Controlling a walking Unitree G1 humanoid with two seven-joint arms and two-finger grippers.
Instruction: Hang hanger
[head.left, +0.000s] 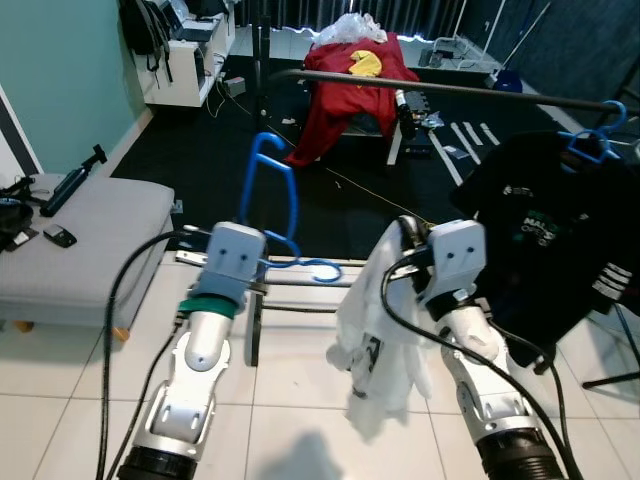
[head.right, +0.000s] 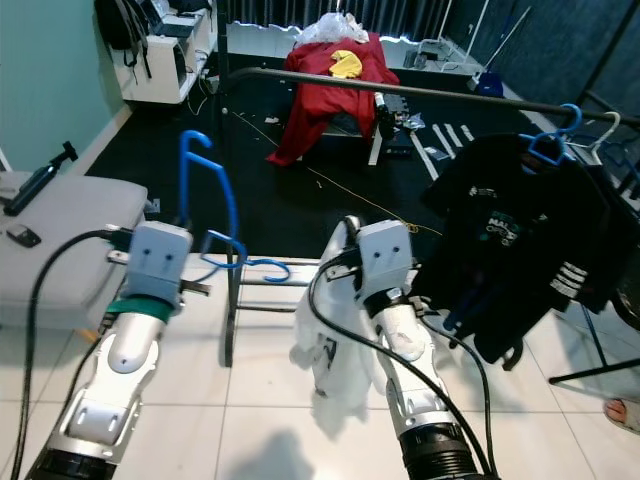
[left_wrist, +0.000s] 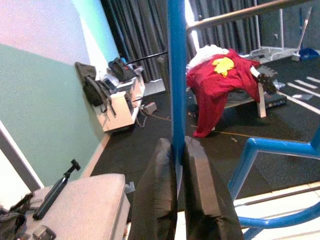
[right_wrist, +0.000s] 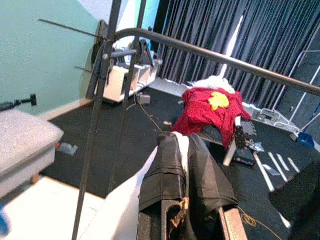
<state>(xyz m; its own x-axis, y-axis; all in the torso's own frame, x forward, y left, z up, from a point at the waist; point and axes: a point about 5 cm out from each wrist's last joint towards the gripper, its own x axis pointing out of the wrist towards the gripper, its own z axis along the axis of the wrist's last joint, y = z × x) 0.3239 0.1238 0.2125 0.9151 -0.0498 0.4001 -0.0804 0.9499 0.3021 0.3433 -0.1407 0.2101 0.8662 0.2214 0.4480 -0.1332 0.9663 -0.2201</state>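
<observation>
arms: silver, segmented, black cuffs at base
wrists: grey boxy housings
left arm (head.left: 195, 370): green ring below wrist
cables: black, looping beside both arms
fingers (left_wrist: 160, 200): long, black

Both silver arms reach forward, raised side by side, wrists about level. Left gripper (left_wrist: 179, 165) has its two black fingers (left_wrist: 157, 195) clamped tight on a blue hanger (head.left: 268, 205). Right gripper (right_wrist: 183, 150) has its fingers pinched onto a white garment (head.left: 380, 350).
</observation>
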